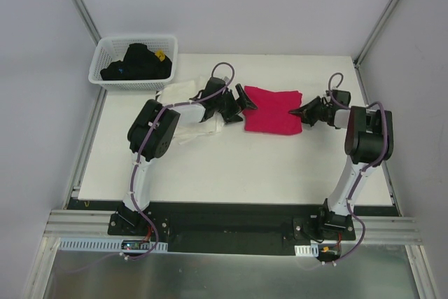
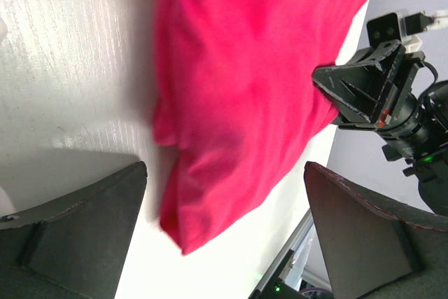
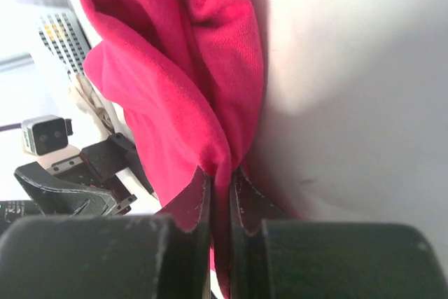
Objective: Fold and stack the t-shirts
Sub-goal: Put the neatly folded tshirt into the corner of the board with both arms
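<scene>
The magenta-red t-shirt (image 1: 271, 110) lies folded on the white table, a little right of the middle. My right gripper (image 1: 297, 112) is at its right edge, and in the right wrist view the gripper (image 3: 222, 173) is shut on a pinched fold of the red cloth (image 3: 175, 68). My left gripper (image 1: 245, 99) hovers open at the shirt's left edge. In the left wrist view its fingers (image 2: 77, 229) stand wide apart around the shirt's near corner (image 2: 238, 89) without touching it. The cream-white t-shirt (image 1: 183, 96) lies under and behind the left arm.
A white lattice basket (image 1: 105, 50) holding dark clothes stands at the table's back left corner. The table's front part (image 1: 238, 166) is bare white surface. Grey walls close in on both sides, and a metal rail runs along the near edge.
</scene>
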### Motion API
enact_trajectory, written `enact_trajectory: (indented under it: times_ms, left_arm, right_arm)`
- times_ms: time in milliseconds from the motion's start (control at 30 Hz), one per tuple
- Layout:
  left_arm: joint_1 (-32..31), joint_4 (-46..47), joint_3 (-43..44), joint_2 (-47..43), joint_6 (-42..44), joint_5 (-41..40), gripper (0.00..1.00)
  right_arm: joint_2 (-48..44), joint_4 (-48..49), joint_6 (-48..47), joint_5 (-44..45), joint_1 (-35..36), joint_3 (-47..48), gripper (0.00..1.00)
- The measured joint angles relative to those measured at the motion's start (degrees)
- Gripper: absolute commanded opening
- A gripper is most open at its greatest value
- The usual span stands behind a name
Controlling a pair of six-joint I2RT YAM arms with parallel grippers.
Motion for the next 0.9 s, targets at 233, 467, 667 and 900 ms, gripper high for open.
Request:
enact_trajectory:
  times_ms: [233,467,667,900]
  left_arm:
    - [0.57,-5.25,3.28,0.17,2.49,0.00,0.97]
    - [4.46,-11.78,13.51,4.96,5.84,0.59,0.96]
    - [6.54,-15.37,24.00,11.28,7.41,3.43,0.95]
    - [6.58,-15.08,29.94,16.00,7.17,8.55,0.95]
  right_arm:
    - [-3.76,1.57,0.81,1.92,-3.65,-3.65,0.01]
    - [-4.09,2.73,1.46,1.81,-3.54,-4.63,0.01]
    - [-4.48,3.28,2.16,1.79,-3.15,-5.84,0.01]
    - [-6.67,3.21,2.80,1.79,-0.70,-8.13,0.01]
